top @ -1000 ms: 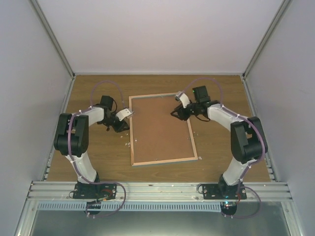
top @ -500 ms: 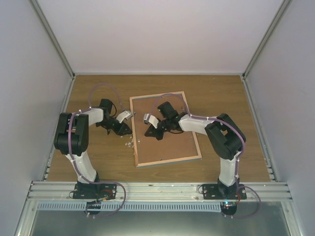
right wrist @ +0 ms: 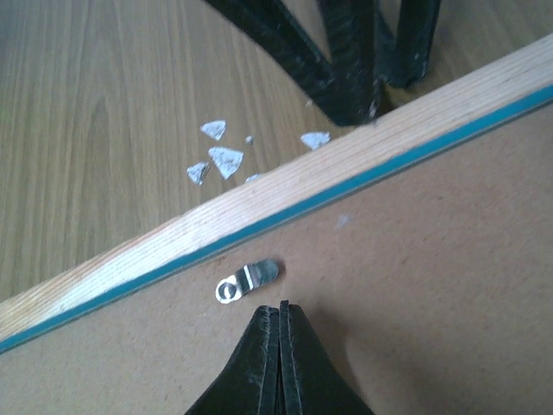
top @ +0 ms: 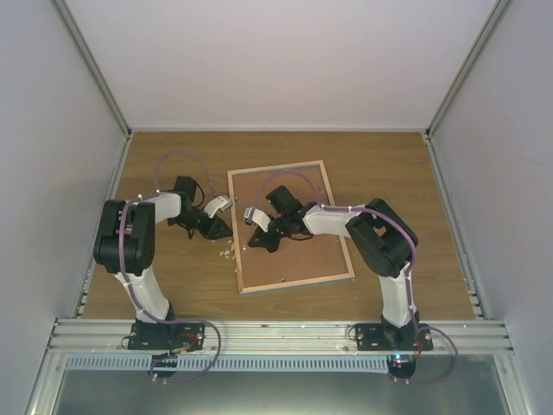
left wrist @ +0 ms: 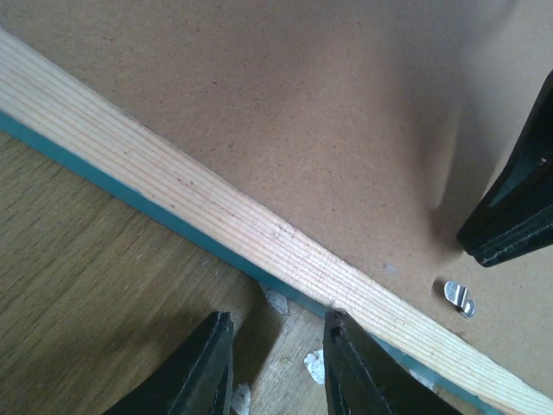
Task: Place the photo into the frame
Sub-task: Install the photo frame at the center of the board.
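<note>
We are looking at the frame [top: 298,259] lying face down near the middle of the bench [top: 389,173]. The brown board of its back is facing up, and a light wood edge is running round it. It is sitting slightly askew, its long sides slanting to the right as they come toward the arms. Thin teal lines are showing along the wood edge in both wrist views.

The left pincer [top: 220,230] is resting low over the bench just outside the frame's left long side. Its jaws are standing partly open, and we are seeing only bench grain and a few white scraps between them, so it is gripping nothing. One of its fingers [left wrist: 363,372] is touching the wood edge.

The right arm is reaching across the frame from the right side. Its pincer [top: 263,242] is pressed fully closed, finger against finger, with nothing caught between them. Its tip is pointing down at the board close to the left long side, just beside a small metal clip [right wrist: 249,281] that is lying flat on the board just inside the wood edge. We cannot tell whether the tip is touching the board.

A few white paper scraps [right wrist: 220,160] are lying on the bench just outside that same edge, near the left pincer. The two pincers are facing each other across the wood edge, near but apart.
</note>
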### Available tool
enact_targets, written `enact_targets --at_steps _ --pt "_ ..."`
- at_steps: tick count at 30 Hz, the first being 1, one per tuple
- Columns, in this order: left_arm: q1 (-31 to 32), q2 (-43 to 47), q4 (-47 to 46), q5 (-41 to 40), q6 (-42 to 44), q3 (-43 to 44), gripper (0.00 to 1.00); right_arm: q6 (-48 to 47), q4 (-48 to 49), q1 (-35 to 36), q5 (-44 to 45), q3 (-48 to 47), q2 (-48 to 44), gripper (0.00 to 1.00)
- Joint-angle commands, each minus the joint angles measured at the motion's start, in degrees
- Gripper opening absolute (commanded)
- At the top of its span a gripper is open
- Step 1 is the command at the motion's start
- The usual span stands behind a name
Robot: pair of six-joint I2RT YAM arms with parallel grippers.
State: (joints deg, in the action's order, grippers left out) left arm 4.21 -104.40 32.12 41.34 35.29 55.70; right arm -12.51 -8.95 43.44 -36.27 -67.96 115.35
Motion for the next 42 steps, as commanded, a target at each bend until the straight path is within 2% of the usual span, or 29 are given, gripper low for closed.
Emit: enact_targets --at_steps 1,18,32,42 --pt "0.3 -0.7 1.9 -2.8 -0.3 -2.8 0.33 1.2 0.5 0.5 0.6 -2.2 1.9 0.01" --pt "0.3 -1.2 1.1 -3.0 0.0 -3.3 0.33 1.5 -2.3 1.5 1.3 -5.0 4.0 0.01" --pt "0.6 -1.5 1.0 -3.0 -0.4 -3.1 0.33 -2.5 -4.2 3.2 5.9 -3.5 7.4 0.01" --pt "1.0 -1.8 0.5 -3.4 -1.1 -3.0 0.32 -6.4 -1.2 4.9 1.8 -1.7 8.6 0.01"
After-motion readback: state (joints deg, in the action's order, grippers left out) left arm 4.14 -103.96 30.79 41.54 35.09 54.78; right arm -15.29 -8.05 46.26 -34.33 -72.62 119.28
